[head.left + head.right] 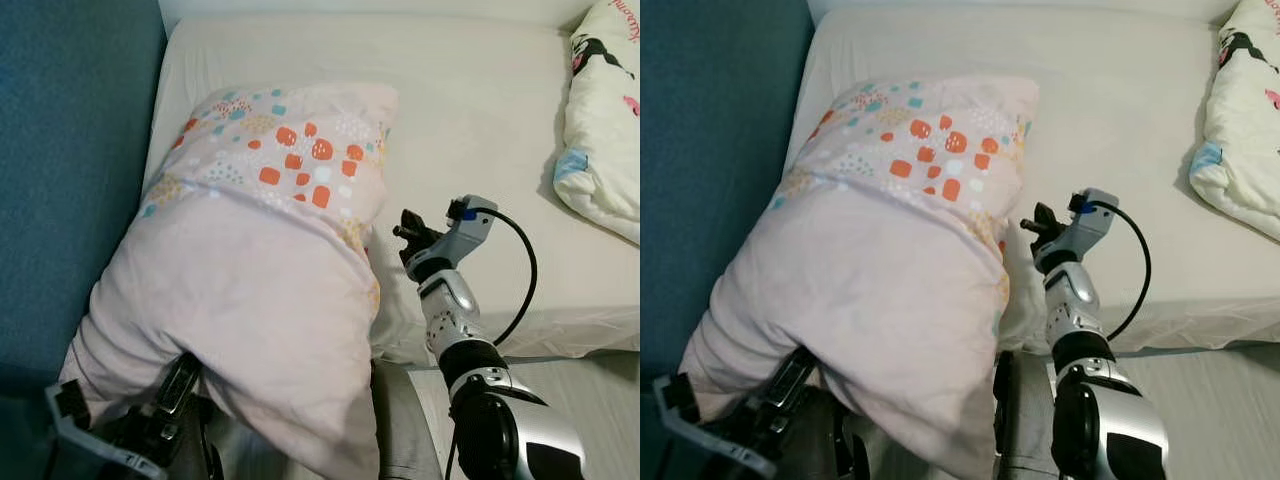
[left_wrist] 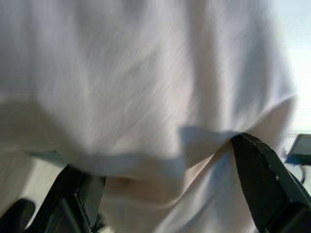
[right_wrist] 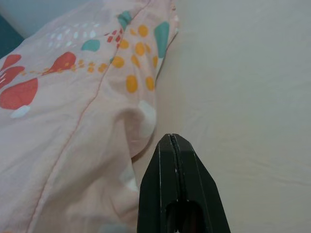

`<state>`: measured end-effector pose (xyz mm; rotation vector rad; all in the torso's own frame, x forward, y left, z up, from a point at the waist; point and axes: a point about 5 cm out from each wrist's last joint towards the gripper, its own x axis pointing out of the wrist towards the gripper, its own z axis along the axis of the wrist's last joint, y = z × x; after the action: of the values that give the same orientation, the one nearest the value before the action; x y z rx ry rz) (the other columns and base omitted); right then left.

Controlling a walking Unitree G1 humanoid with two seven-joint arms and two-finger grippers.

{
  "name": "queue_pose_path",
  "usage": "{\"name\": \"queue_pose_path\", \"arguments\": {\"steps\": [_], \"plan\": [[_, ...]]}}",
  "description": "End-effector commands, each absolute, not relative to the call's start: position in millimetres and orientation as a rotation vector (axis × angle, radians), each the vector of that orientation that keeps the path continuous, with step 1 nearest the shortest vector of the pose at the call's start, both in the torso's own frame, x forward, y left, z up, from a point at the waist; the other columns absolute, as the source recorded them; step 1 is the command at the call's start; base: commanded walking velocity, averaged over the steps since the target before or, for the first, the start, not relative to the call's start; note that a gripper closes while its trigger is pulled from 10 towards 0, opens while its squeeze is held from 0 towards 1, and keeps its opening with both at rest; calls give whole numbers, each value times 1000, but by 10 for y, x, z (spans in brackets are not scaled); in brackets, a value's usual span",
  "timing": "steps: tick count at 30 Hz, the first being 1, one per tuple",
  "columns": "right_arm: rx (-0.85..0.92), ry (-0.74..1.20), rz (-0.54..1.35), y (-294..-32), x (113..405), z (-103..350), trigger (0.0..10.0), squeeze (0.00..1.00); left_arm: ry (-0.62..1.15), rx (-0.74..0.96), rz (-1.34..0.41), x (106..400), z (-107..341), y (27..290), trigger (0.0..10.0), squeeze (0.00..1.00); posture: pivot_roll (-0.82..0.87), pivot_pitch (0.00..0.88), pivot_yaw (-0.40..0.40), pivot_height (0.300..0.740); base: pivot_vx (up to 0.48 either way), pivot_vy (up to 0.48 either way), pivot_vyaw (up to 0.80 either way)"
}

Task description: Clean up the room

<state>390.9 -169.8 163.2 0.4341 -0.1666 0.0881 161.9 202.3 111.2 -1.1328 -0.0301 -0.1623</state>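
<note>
Holding position at the bed edge, robot faced a pink pillow [image 1: 250, 270] propped half onto the mattress [image 1: 470, 120]. Left to right as follows.

Far left: dark blue upholstered surface [image 1: 70, 170], apparently a headboard or sofa side, running along the pillow's left flank.

Left gripper [image 1: 165, 405] sat at the pillow's near, lower end, one finger on top of the cloth. In the left wrist view its two black fingers [image 2: 265, 179] stood wide apart with a fold of the pillow fabric [image 2: 146, 97] draped between them; whether they actually pinched cloth could not be settled, so logged as spread, straddling the pillow's near edge.

Centre: pillow lay slanted, patterned end with orange and teal marks up on the white sheet, plain pink end overhanging the bed edge toward the robot.

Right gripper [image 1: 412, 232] hovered just beside the pillow's right edge, above the mattress. Right wrist view showed its fingers [image 3: 176, 179] pressed together with nothing between them.

Far right: printed white quilt [image 1: 605, 120], bunched at the mattress corner, well apart from both grippers. Grey floor [image 1: 590, 390] visible below the bed edge.

Progress judgement: pillow partly on the bed but not yet squared at its head. Quilt looked untidied. Tidying seemed at an early to middle stage.
</note>
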Motion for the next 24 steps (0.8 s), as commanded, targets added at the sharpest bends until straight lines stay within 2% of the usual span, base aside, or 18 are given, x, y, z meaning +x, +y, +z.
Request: {"name": "queue_pose_path", "arguments": {"steps": [1,13,16,17,22,23,24], "plan": [[440,-141,48,-1766,3858,1510,10000,0,-39,-1135,-167,1577,1146,2051,10000,1000,96,352,-127,570,0,0,0],[491,-134,28,-1743,3872,1511,10000,0,-47,-1155,-242,1810,1230,1748,10000,1000,101,354,-118,570,0,0,0],[487,-121,17,-1747,3881,1510,10000,0,-37,-1089,-249,1900,1267,1638,10000,1000,106,357,-114,570,0,0,0],[468,-101,16,-1733,3895,1508,10000,0,-30,-1033,-249,1956,1286,1582,10000,0,110,367,-105,570,0,0,0],[507,-46,49,-1667,3933,1502,10000,0,-36,-890,-236,2049,1334,1533,10000,0,124,372,-95,570,0,0,0],[566,-20,81,-1623,3951,1501,7333,0,-33,-862,-234,2062,1333,1542,10000,0,132,374,-93,570,0,0,0],[590,6,109,-1583,3966,1507,0,0,-30,-838,-230,2060,1329,1568,5608,0,139,377,-92,570,0,0,0]]}}
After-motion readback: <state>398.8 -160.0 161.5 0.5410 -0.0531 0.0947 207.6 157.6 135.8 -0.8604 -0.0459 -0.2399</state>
